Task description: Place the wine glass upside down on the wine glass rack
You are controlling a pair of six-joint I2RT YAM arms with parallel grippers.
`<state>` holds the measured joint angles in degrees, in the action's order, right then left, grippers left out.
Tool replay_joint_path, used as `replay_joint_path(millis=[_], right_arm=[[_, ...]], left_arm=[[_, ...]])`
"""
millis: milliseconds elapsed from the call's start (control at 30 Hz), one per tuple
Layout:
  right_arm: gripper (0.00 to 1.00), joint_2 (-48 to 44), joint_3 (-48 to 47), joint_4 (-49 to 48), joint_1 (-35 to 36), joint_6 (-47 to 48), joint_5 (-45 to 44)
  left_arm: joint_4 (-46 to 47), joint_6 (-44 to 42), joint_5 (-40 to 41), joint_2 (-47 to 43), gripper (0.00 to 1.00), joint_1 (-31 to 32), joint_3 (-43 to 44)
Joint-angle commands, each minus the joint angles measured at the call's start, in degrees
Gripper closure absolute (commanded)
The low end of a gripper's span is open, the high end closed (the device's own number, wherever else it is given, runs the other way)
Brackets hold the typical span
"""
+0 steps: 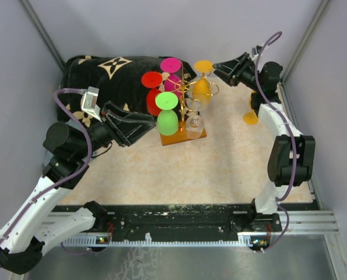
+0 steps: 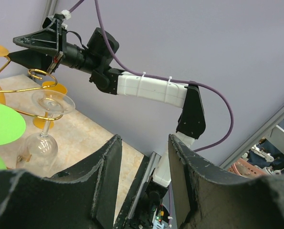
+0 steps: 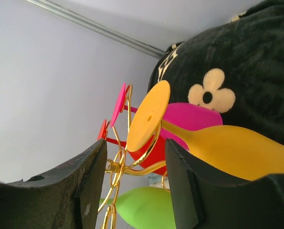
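An orange wine glass (image 1: 202, 87) hangs upside down on the wine glass rack (image 1: 182, 138), a gold wire tree on an orange-brown base. Its flat foot (image 3: 149, 117) rests in a gold spiral arm (image 3: 117, 167), with its bowl (image 3: 237, 148) below. My right gripper (image 1: 216, 67) is open just right of that foot, its fingers either side and not touching it. Left of the rack, my left gripper (image 1: 154, 121) stands open, and in the left wrist view this gripper (image 2: 144, 160) has nothing between its fingers.
Pink (image 1: 171, 65), red (image 1: 151, 79), green (image 1: 167, 111) and clear (image 1: 194, 122) glasses also hang on the rack. Another orange glass (image 1: 251, 116) stands on the table by the right arm. A black patterned cushion (image 1: 115, 70) lies at the back left.
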<state>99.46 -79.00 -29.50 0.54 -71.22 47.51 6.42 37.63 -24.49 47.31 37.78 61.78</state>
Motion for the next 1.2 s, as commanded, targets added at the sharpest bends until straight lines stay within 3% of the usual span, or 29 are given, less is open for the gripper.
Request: replay_joint_path(millis=[0, 167, 433, 700, 1167], right_arm=[[0.48, -6.64, 0.65, -0.83, -0.95, 3.85, -2.19], [0.47, -11.67, 3.16, 8.07, -1.48, 10.80, -7.09], [0.48, -22.84, 5.70, 29.75, -1.59, 30.17, -22.93], [0.52, -23.16, 4.23, 46.57, -1.53, 41.87, -41.04], [0.52, -15.33, 1.58, 49.88, -1.55, 46.70, -55.08]], left_arm=[[0.35, -0.63, -0.81, -0.73, 0.50, -0.12, 0.21], [-0.15, -0.57, -0.48, -1.52, 0.50, -0.16, 0.14], [-2.28, -1.77, 1.25, -4.40, 0.50, -0.16, -1.26], [-6.41, -3.13, 0.74, -4.48, 0.50, -0.16, -1.31], [-6.67, -2.56, -0.87, -6.96, 0.50, -0.16, -4.27]])
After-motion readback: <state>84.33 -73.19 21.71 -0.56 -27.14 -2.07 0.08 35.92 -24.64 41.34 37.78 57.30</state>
